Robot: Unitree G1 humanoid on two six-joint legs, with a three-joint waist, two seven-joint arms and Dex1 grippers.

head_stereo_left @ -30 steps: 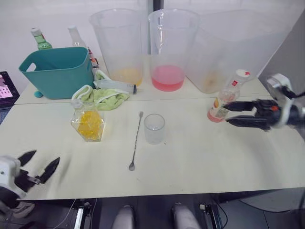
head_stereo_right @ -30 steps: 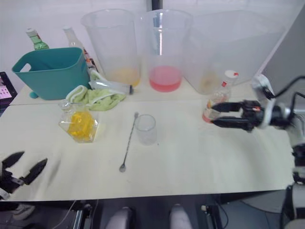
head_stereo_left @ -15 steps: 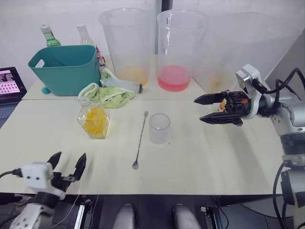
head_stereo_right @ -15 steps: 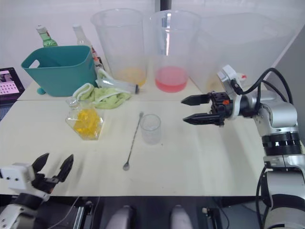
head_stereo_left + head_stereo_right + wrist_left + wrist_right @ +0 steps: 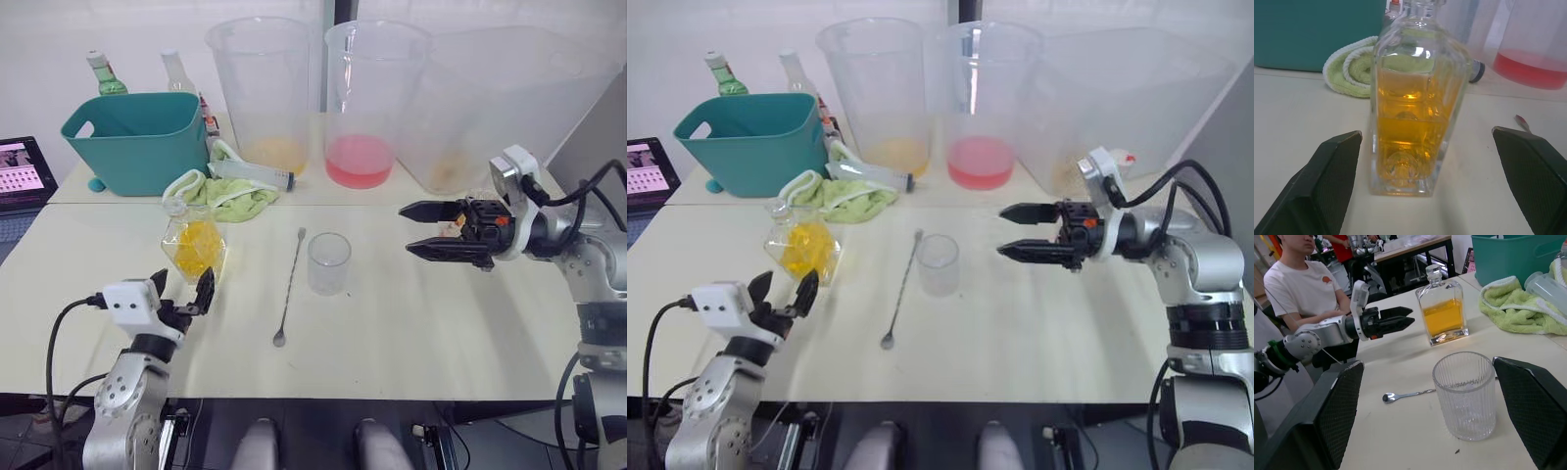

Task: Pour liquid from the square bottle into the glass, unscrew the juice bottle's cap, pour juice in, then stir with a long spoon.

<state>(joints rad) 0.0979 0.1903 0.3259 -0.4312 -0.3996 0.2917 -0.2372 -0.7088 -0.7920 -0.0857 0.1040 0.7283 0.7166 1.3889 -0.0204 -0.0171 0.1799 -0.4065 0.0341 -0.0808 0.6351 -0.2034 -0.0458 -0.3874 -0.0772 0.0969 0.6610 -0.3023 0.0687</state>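
— Item one, left claw [image 5: 179, 297]?
— Fingers apart, now sitting just short of the square bottle [image 5: 195, 247] (half a second back it was over the worktop [image 5: 411, 313] near its front edge).
— Right claw [image 5: 431, 231]?
— Spread wide, hovering right of the glass [image 5: 328, 262], having drifted inward.
— Meaning?
— First pour hasn't begun; the bottle grasp is looking imminent.

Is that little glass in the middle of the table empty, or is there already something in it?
Empty. The glass stands upright and looks clear to its base, with no yellow or pink liquid in it, while the square bottle holds yellow liquid.
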